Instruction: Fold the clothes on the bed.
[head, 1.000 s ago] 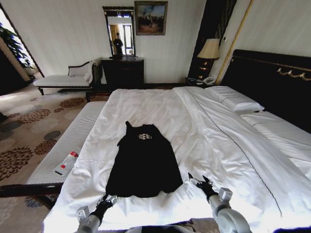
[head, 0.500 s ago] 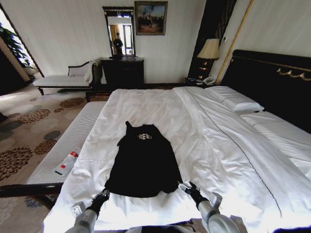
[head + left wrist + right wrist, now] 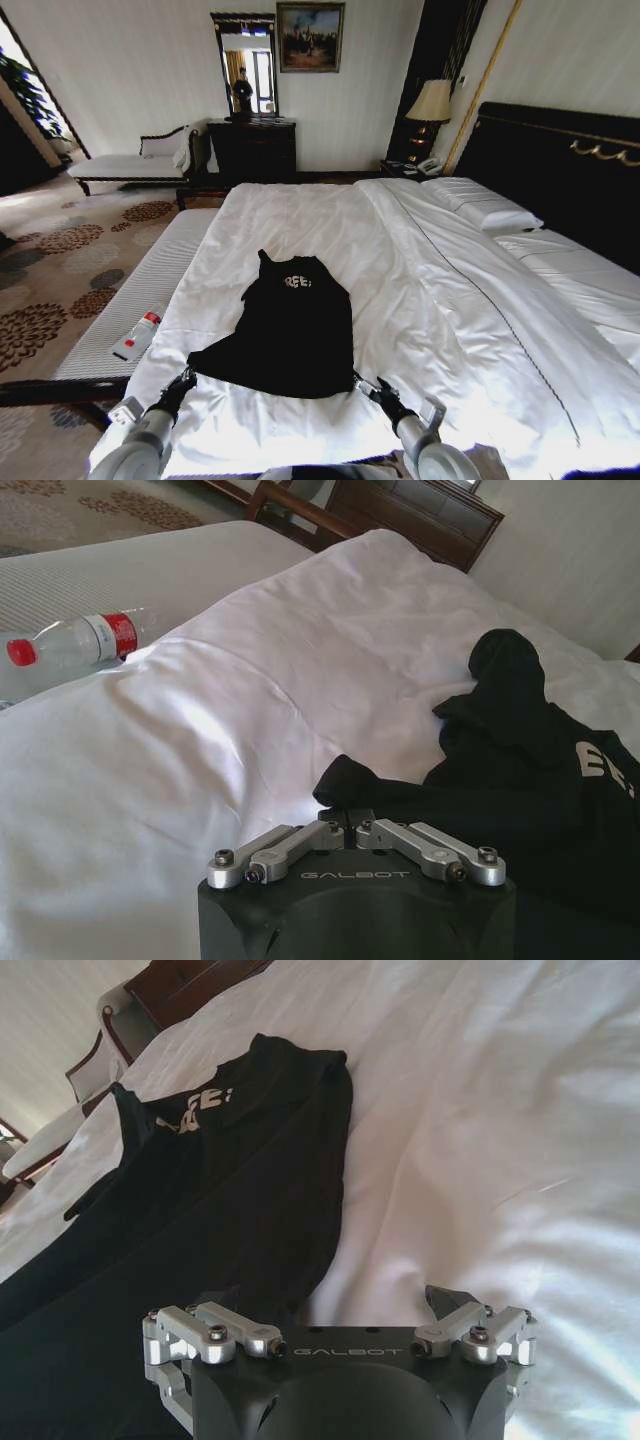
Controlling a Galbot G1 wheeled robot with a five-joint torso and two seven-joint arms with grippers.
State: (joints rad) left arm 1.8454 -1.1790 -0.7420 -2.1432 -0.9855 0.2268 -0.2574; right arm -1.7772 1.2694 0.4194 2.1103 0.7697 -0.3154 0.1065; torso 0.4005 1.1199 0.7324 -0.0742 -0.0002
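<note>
Left claw [image 3: 348, 823] pinches T-shirt [image 3: 290, 330] hem corner.

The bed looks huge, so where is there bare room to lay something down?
Bare duvet lies beyond the T-shirt, and between it and the pillows. The near edge is crowded: the left pincer and right pincer sit at the hem.
</note>
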